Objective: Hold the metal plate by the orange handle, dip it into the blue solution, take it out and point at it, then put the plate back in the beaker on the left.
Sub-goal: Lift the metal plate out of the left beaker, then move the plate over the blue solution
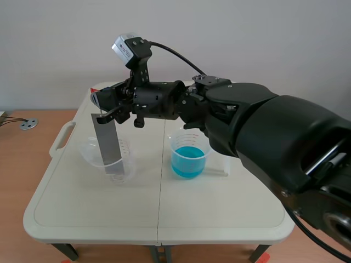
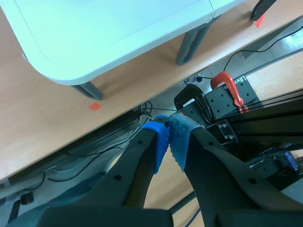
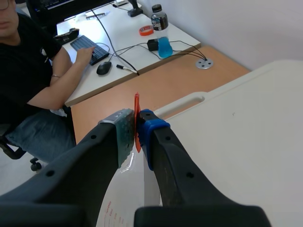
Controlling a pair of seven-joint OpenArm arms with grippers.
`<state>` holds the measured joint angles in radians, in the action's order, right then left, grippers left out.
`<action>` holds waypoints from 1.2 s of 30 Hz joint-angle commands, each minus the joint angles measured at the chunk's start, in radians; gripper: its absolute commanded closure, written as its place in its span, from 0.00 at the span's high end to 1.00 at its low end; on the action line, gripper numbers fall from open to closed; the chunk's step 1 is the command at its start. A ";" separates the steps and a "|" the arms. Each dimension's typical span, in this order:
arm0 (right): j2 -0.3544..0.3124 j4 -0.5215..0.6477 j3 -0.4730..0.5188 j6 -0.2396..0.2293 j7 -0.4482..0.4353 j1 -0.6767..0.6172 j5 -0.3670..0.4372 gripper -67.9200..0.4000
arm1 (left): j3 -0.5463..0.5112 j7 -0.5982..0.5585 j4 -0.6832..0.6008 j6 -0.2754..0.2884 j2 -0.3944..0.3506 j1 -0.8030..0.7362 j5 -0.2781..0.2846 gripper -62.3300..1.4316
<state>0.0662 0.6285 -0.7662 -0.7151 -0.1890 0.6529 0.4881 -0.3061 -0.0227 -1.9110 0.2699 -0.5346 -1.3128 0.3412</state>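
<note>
Your right end effector [image 3: 137,128] is clamped on the orange handle [image 3: 137,111]. The metal plate [image 1: 109,143] hangs upright in the clear beaker [image 1: 88,150], possibly touching its bottom. The blue-solution beaker [image 1: 190,156] stands nearby, and the arm hides the tabletop [image 1: 164,208] beyond it. Your left end effector [image 2: 169,127] is closed and empty.

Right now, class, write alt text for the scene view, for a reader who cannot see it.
Over a white table, the right gripper holds a grey metal plate nearly upright by its top, its lower end inside a clear beaker. A beaker of blue solution stands apart, near the table's middle.
</note>
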 commanded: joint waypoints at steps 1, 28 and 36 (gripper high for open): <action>0.006 0.027 0.001 -0.023 -0.026 0.023 0.014 0.03 | 0.003 -0.010 -0.014 0.006 0.002 -0.004 0.006 0.09; -0.121 0.457 0.061 -0.031 0.067 -0.127 0.010 0.03 | 0.003 -0.010 -0.014 0.006 0.002 -0.004 0.006 0.09; -0.163 0.622 0.101 -0.031 0.129 -0.152 0.013 0.03 | 0.003 -0.010 -0.014 0.006 0.002 -0.004 0.006 0.09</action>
<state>-0.0963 1.2335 -0.6712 -0.7307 -0.0460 0.4828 0.4835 -0.3061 -0.0227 -1.9110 0.2703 -0.5346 -1.3128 0.3412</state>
